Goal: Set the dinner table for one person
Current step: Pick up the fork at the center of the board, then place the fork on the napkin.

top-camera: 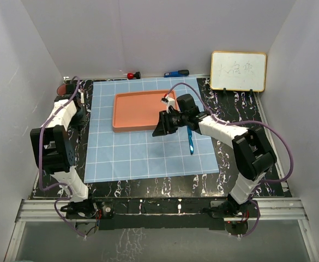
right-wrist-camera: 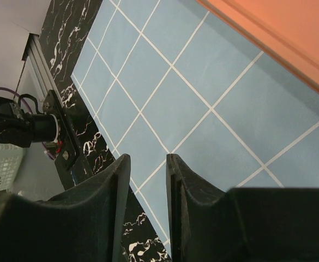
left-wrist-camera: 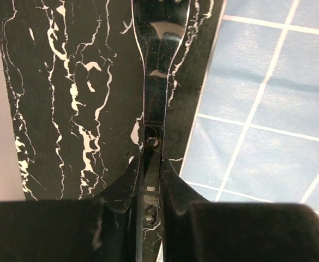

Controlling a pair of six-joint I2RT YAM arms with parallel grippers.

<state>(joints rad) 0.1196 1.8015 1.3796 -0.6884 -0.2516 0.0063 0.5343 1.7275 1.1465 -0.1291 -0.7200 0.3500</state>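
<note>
The black marble-veined dinner table (top-camera: 241, 109) carries a light-blue gridded cloth (top-camera: 143, 153). My left gripper (left-wrist-camera: 152, 164) is shut on the handle of a shiny black utensil (left-wrist-camera: 158, 71). It holds the utensil just above the table (left-wrist-camera: 66, 109), beside the cloth's left edge (left-wrist-camera: 268, 109). In the top view this gripper (top-camera: 78, 113) is at the far left. My right gripper (right-wrist-camera: 148, 158) is open and empty over the cloth (right-wrist-camera: 192, 98); in the top view it (top-camera: 160, 126) hovers near the tray's front right corner. A blue utensil (top-camera: 190, 140) lies on the cloth by the right arm.
An orange tray (top-camera: 143, 109) sits on the far part of the cloth, also in the right wrist view (right-wrist-camera: 290, 33). A whiteboard (top-camera: 238, 71) stands at the back right. A red item (top-camera: 131, 75) and a blue one (top-camera: 175, 73) lie by the back wall.
</note>
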